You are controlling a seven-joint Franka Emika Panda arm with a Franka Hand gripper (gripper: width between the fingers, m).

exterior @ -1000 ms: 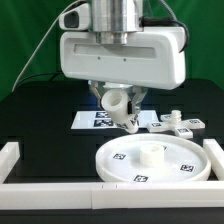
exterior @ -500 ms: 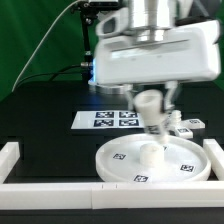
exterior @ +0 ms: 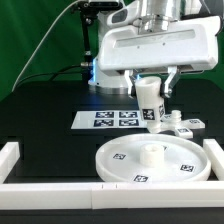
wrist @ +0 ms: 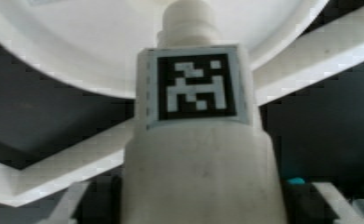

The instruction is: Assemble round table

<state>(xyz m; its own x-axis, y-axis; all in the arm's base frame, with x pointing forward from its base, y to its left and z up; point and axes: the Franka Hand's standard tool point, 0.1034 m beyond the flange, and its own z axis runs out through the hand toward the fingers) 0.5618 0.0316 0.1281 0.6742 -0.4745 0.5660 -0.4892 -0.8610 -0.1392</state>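
Note:
The round white disc (exterior: 152,160) lies on the black table with a raised hub (exterior: 151,152) at its middle and several square tags on top. My gripper (exterior: 150,92) is shut on the white cylindrical leg (exterior: 151,104), which hangs tilted over the disc's back edge, its lower end clear of the disc. In the wrist view the leg (wrist: 197,150) fills the middle with its tag facing the camera, and the disc (wrist: 81,50) lies beyond it. The dark fingers (wrist: 108,195) press the leg from both sides.
The marker board (exterior: 108,119) lies behind the disc. Small white parts (exterior: 183,125) sit at the exterior view's right of it. White border rails run along the front (exterior: 60,190), left (exterior: 8,155) and right (exterior: 215,150).
The arm moved toward the exterior view's right. The leg went from steeply tilted to less tilted, from left of the hub to farther right.

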